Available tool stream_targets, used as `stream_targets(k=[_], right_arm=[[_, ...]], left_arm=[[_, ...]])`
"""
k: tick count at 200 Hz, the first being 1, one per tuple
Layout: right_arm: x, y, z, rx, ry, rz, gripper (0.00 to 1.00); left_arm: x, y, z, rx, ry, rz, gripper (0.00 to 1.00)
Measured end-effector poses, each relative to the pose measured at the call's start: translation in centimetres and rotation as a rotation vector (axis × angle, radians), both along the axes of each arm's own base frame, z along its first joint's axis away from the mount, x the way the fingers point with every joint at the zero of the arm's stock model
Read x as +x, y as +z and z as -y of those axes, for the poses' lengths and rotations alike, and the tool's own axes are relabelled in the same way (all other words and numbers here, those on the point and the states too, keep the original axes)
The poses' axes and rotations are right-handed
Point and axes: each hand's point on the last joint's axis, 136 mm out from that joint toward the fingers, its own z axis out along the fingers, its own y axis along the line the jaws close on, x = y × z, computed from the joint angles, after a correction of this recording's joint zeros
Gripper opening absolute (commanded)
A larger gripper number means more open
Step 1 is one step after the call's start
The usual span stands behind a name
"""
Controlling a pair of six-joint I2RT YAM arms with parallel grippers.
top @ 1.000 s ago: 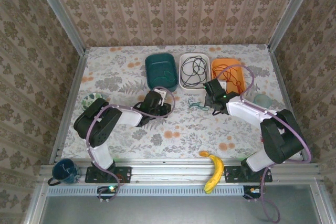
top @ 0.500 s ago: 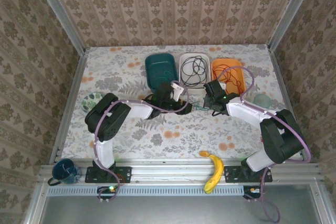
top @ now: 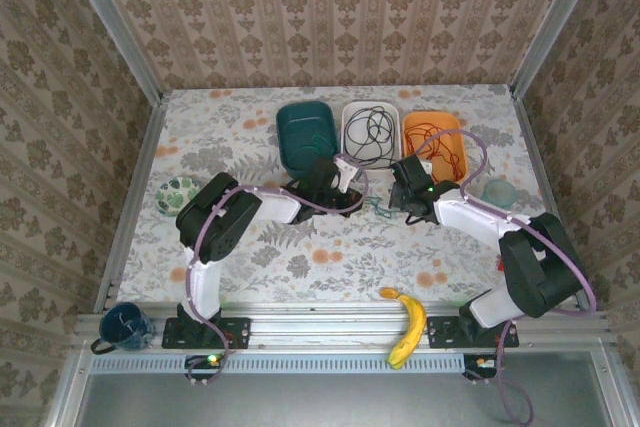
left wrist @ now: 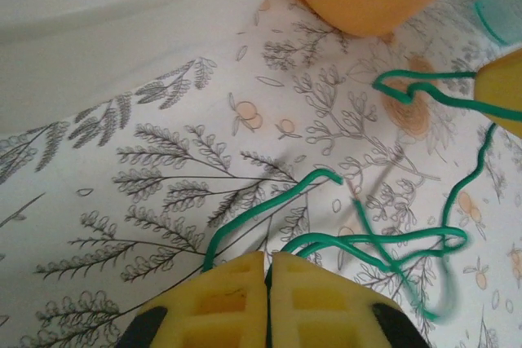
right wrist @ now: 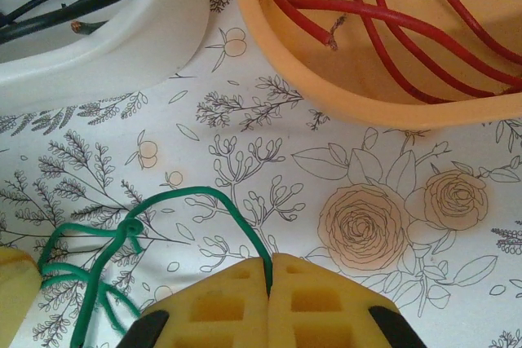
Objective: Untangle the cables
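Note:
A green cable (top: 378,207) lies in loose loops on the flowered table between my two grippers. My left gripper (left wrist: 267,263) is shut, with a strand of the green cable (left wrist: 371,242) pinched between its yellow pads. My right gripper (right wrist: 270,271) is also shut on the green cable (right wrist: 196,195), which arcs away to a small knot on the left. From above, the left gripper (top: 360,199) and right gripper (top: 398,203) sit close together just in front of the trays. A black cable (top: 370,131) is coiled in the white tray (top: 349,152) and a red cable (top: 440,143) in the orange tray (top: 412,127).
A teal tray (top: 305,133) stands left of the white one. A banana (top: 405,327) lies on the front rail, a blue mug (top: 122,325) at the front left, a small patterned dish (top: 178,190) on the left and a pale teal cup (top: 497,192) on the right.
My left arm has reached a short way right to the green cable and its jaws shut on it. The right gripper has stayed put, still shut on the cable.

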Motion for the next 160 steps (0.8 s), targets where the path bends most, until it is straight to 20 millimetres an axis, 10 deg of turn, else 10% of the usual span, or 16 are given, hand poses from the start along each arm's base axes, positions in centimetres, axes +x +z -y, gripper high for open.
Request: stream_targets(k=[57, 116, 160], right_arm=[[-0.2, -0.3, 0.2, 0.004, -0.013, -0.004, 0.00], [0.5, -0.1, 0.0, 0.036, -0.025, 0.025, 0.00], [1.6, 0.1, 0.2, 0.135, -0.068, 0.046, 0.00]], left_arm=[[-0.2, 1.7, -1.7, -0.018, 0.065, 0.014, 0.00], [-0.1, 11.9, -4.2, -0.216, 0.106, 0.114, 0.00], [0.2, 11.6, -9.6, -0.265, 0.225, 0.036, 0.00]])
